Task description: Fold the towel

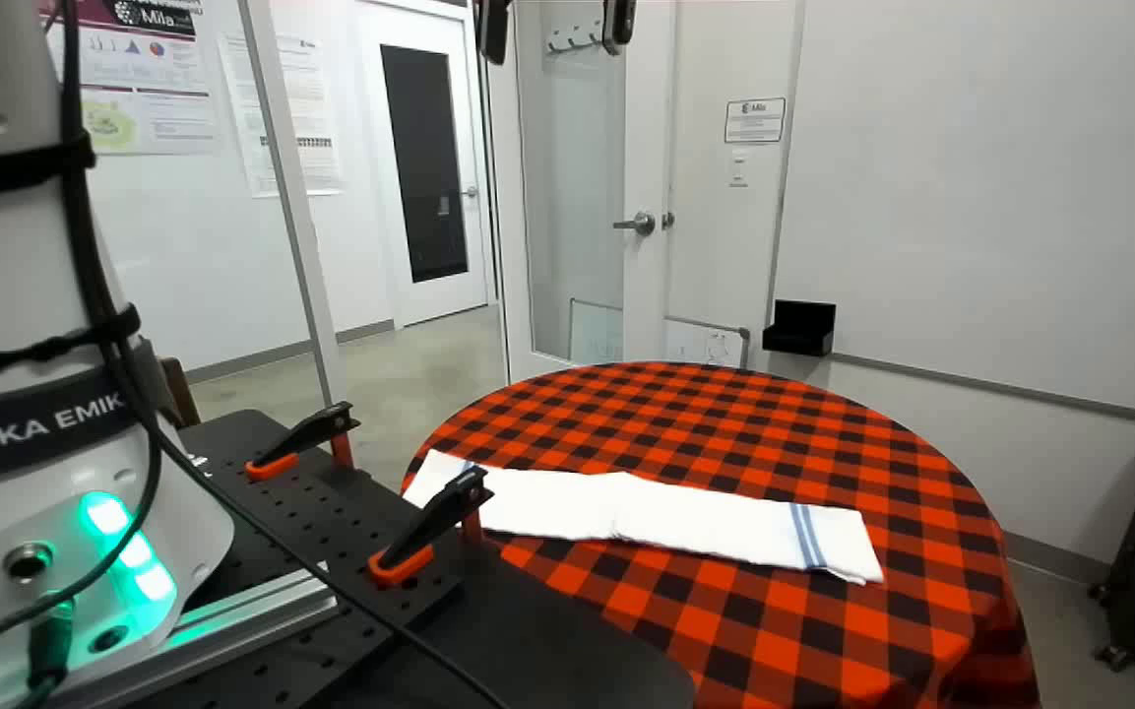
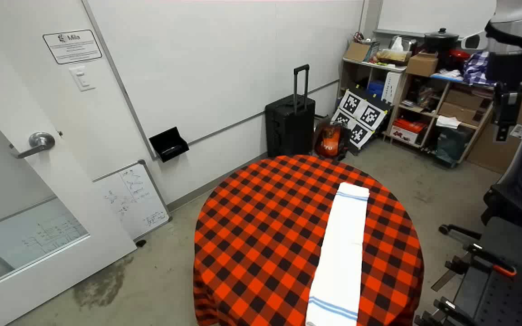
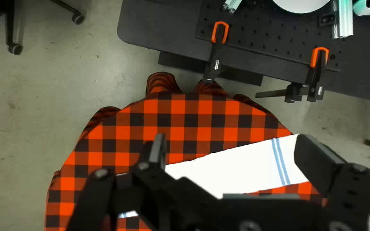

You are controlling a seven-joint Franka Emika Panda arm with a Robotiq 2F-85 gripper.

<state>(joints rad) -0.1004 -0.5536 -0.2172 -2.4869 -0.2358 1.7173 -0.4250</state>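
The white towel (image 1: 665, 512) lies as a long, narrow flat strip across the checked tablecloth. In an exterior view (image 2: 343, 244) it shows thin blue stripes near both ends and a faint crease about midway. In the wrist view the towel (image 3: 236, 166) is partly hidden behind the gripper's fingers. My gripper (image 3: 231, 157) is open with its fingers wide apart and nothing between them. It hangs well above the table, at the top edge of an exterior view (image 1: 555, 41) and at the upper right of an exterior view (image 2: 505, 124).
The round table's red-and-black checked cloth (image 1: 685, 414) carries the towel. The black robot bench (image 3: 162, 32) adjoins one side, with orange-and-black clamps (image 3: 217, 48) projecting toward the table near one towel end. A chair (image 2: 519, 181) stands beside the bench. A black suitcase (image 2: 290, 127) stands by the wall.
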